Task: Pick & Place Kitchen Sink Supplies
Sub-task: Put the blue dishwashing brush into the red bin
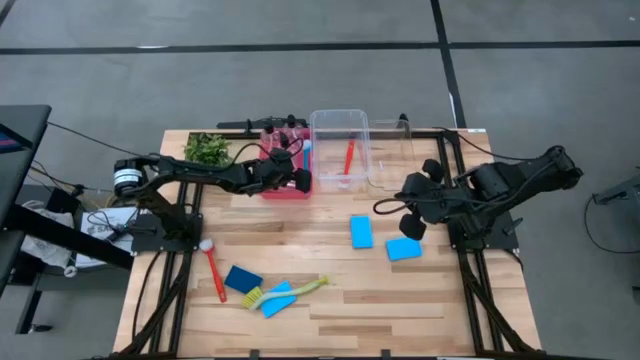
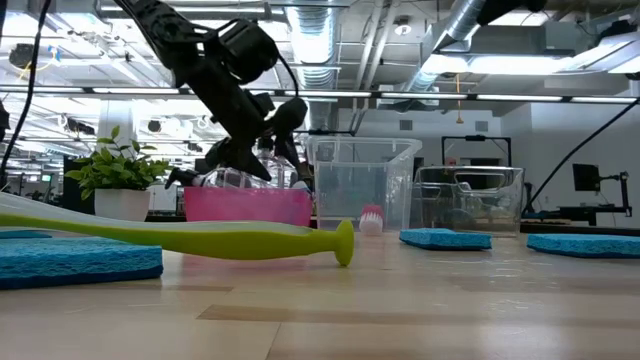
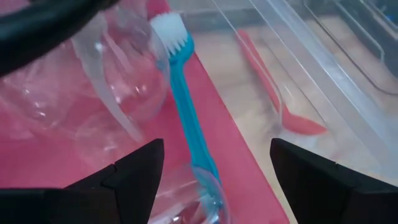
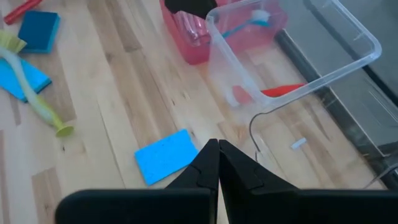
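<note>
My left gripper is open and hovers over the right end of the red tray. Its fingers stand on either side of the blue brush without touching it. The brush lies in the tray among clear bottles. A red brush lies in the clear bin. My right gripper is shut above the table, near two blue sponges. On the near left lie another red brush, a yellow-green brush and two more sponges.
A leafy plant stands at the far left, beside the red tray. A second clear bin sits to the right of the first. The arm mounts stand at both table edges. Bare wood shows in the table's middle and near right.
</note>
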Tool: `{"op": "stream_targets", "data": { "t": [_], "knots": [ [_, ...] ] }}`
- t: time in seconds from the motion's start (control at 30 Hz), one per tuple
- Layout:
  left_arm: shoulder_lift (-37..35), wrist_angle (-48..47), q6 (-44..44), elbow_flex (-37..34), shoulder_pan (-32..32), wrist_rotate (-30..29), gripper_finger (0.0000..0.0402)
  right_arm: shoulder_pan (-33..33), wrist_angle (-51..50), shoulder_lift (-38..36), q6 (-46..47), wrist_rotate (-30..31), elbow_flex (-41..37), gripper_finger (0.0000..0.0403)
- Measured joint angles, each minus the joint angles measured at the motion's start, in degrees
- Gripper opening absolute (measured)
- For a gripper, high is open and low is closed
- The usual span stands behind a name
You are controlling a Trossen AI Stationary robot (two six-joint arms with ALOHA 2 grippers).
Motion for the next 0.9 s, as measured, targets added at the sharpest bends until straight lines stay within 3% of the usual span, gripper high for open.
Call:
{"op": "stream_targets", "data": {
  "t": [0.3, 0.9],
  "knots": [
    [0.07, 1.26, 0.53, 0.01, 2.11, 0.02, 0.0296, 0.04, -0.04, 0.08, -0.02, -0.02, 0.0, 0.0001],
    [1.12, 6.24, 0.75, -0.04, 2.46, 5.84, 0.0296, 0.04, -0.24, 0.04, -0.07, 1.25, 0.0, 0.0001]
  ]
}}
